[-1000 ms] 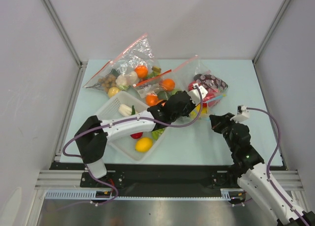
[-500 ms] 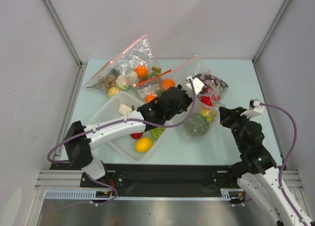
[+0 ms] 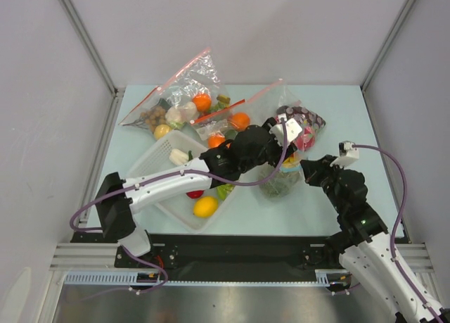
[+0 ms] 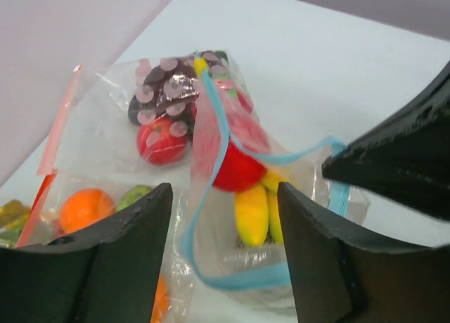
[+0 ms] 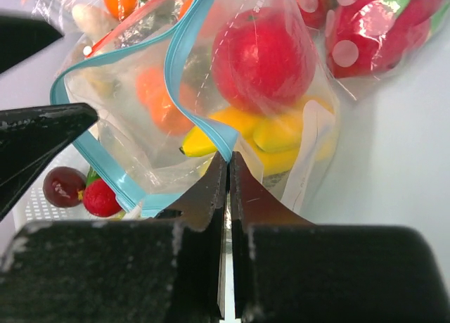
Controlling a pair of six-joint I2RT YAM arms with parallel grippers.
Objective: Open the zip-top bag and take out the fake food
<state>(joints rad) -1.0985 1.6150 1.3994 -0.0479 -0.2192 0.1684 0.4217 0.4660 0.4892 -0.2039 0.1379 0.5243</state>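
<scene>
The zip-top bag [image 3: 280, 176] lies mid-table with its light blue strip [image 4: 211, 133] pulled apart into an open loop. Inside is the fake food: a red round fruit [image 5: 264, 55], a yellow banana [image 5: 207, 136], small yellow pieces [image 5: 285, 133] and a grey-green melon [image 3: 277, 185]. My right gripper [image 5: 228, 160] is shut on the bag's blue-strip edge at its near right side. My left gripper [image 4: 223, 196] hovers open over the bag's mouth, the blue loop between its fingers [image 4: 133, 238] without touching them. From above, the left gripper [image 3: 285, 136] covers the bag's far end.
A white basket [image 3: 156, 156] with a lemon [image 3: 205, 206] and other toy pieces sits under the left arm. Two red-strip bags [image 3: 179, 94] of produce lie behind it. A bag of spotted red and dark fruit [image 3: 308, 119] lies just beyond the zip-top bag.
My left gripper has opened and let go of the bag's strip, staying over the mouth. The right gripper rose slightly, still shut on the edge. The bag's mouth now gapes.
</scene>
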